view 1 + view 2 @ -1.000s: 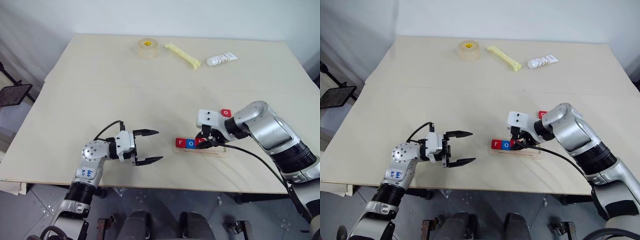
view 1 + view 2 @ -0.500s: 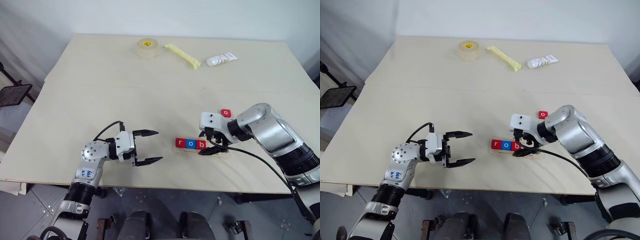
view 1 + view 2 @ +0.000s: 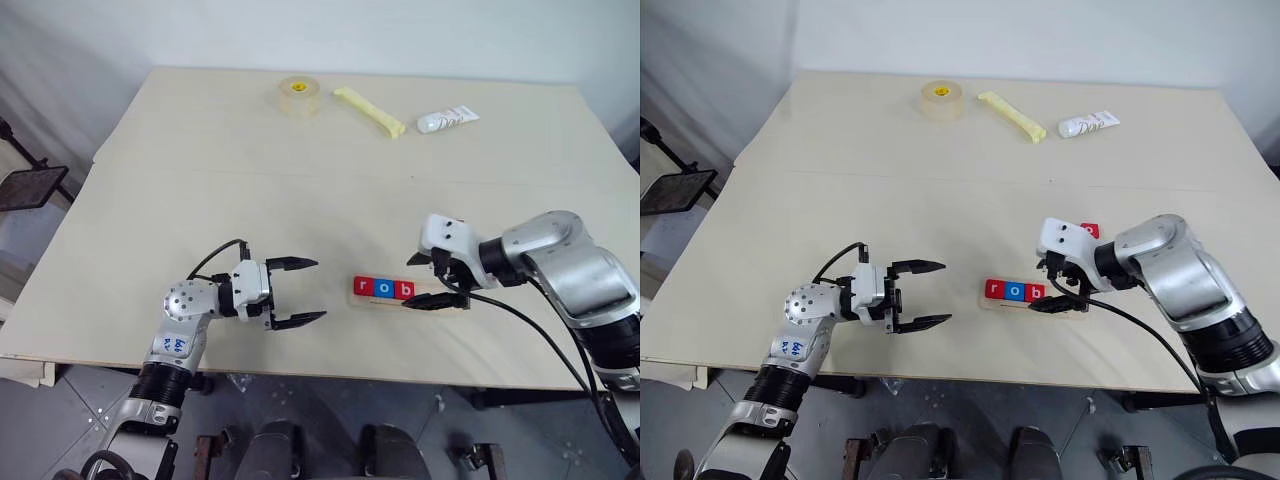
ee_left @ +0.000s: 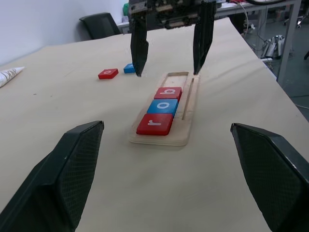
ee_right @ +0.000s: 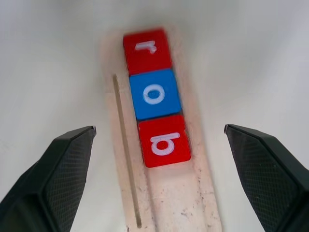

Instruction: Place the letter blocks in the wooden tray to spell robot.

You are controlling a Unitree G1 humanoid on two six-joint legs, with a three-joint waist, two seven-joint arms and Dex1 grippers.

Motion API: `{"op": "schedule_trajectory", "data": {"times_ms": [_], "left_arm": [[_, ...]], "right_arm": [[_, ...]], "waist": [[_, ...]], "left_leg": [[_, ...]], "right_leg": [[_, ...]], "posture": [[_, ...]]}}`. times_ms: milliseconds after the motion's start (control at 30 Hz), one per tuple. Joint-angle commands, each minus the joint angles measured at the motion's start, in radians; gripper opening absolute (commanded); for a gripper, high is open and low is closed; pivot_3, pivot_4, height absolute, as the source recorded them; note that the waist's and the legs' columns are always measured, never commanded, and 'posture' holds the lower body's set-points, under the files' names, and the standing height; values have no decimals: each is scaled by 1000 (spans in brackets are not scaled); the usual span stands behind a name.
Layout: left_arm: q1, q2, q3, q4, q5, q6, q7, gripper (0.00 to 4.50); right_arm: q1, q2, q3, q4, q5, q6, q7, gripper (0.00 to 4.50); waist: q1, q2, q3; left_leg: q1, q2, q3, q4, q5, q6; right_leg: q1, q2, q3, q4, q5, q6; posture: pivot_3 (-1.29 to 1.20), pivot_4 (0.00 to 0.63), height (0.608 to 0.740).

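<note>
Red b [image 5: 163, 140] now sits in the tray [image 4: 189, 99] beside the blue o [image 5: 154, 94] and red r [image 5: 146, 50], and the right gripper [image 3: 441, 280] has let go, fingers wide, backing off above the empty end. Two tiles remain: a red one [image 4: 108, 73] and a blue one [image 4: 128, 68] lie on the table beyond. The left gripper [image 3: 294, 292] waits released, well apart.

Bare tray [image 5: 178, 193] groove beyond "b" tile [image 5: 164, 140]

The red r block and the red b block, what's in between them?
A blue o block sits between the red r block and the red b block, touching both, in the wooden tray. The right wrist view shows it best.
</note>
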Motion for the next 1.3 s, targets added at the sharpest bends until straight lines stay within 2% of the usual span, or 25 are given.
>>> {"op": "schedule_trajectory", "data": {"times_ms": [33,133,267,367,600,767,1300], "left_arm": [[-8,-3,8,-2,-1,-10,5,4500],[-18,-6,10,27,5,-17,9,4500],[-33,-11,8,50,4,-18,1,4500],[-49,-13,8,73,3,-24,-10,4500],[-105,-19,21,166,0,-62,-44,4500],[-134,-25,30,204,-5,-76,-60,4500],[-134,-24,36,203,-7,-85,-79,4500]], "right_arm": [[83,-21,-211,-32,62,-22,-77,4475],[176,16,-389,19,85,-78,-179,4475],[300,34,-533,84,117,-181,-219,4475],[359,36,-601,129,143,-224,-230,4475],[488,-7,-725,234,205,-339,-156,4475],[530,-27,-738,256,236,-382,-114,4475],[526,-29,-707,259,246,-408,-148,4475]], "waist": [[1,0,0],[2,0,0],[2,0,0],[0,0,0],[0,0,0],[0,0,0],[1,0,0]], "left_leg": [[0,0,0,0,0,0],[0,-1,0,0,0,0],[1,-1,0,0,0,0],[1,-1,1,-1,0,1],[2,-1,3,-1,1,1],[2,-1,3,-1,1,1],[2,-1,2,-1,1,1]], "right_leg": [[0,0,0,0,0,0],[1,0,0,0,0,0],[1,0,0,0,0,0],[1,0,0,0,0,0],[1,0,0,0,0,0],[2,0,0,-1,0,0],[2,-1,0,-1,0,0]], "posture": [[0,150,740],[0,150,740],[0,150,740],[0,150,740],[0,150,740],[0,150,740],[0,150,740]]}}
